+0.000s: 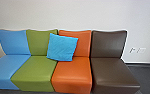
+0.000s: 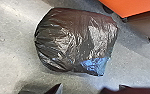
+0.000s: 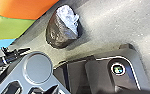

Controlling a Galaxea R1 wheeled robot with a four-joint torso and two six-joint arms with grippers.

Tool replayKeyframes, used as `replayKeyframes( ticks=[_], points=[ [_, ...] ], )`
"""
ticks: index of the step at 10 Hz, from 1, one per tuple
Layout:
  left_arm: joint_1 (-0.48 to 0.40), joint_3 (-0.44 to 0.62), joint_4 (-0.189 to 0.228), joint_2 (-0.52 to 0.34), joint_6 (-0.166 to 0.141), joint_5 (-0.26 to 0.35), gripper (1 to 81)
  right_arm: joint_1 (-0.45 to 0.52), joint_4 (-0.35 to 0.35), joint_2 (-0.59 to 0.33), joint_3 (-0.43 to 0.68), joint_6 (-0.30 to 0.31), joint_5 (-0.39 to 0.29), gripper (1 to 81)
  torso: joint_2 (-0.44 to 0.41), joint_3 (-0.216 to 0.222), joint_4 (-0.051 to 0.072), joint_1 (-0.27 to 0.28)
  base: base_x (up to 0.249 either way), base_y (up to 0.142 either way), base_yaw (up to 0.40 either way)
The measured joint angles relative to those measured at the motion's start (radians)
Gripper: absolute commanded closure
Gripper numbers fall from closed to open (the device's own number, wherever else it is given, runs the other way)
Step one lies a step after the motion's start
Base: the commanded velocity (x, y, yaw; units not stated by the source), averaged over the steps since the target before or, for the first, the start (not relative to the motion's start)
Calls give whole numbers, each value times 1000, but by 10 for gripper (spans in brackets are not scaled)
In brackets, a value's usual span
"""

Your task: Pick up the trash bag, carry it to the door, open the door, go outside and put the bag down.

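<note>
Bag (image 2: 76, 42) sits on floor (image 2: 11, 62), nothing done; pickup, carry, door, outside drop all left; neither gripper is holding the bag.

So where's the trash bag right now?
In both wrist views, the trash bag lies on the grey floor, just in front of the orange seat.

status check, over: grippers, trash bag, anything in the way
No gripper touching the trash bag. Bag down on the floor, ungripped. Orange seat close beside it, possible snag on one side.
</note>
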Motion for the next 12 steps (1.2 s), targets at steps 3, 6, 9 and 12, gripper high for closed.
replayKeyframes(
  ticks=[3,6,9,12],
  points=[
    [-1,-18,-2,31,0,12,10,99,5,-49,9,16,-26,10,-113,0,0,70,0,0,0],
    [-2,-22,-15,32,0,11,10,193,27,-36,23,22,-113,10,-217,-8,0,133,0,0,0],
    [-45,-23,-46,49,0,15,10,257,58,-37,44,24,-174,10,-313,-92,0,193,0,0,0],
    [-57,-22,-119,45,0,21,10,277,68,-78,62,24,-192,10,-396,-139,0,246,0,0,0]
  ],
)
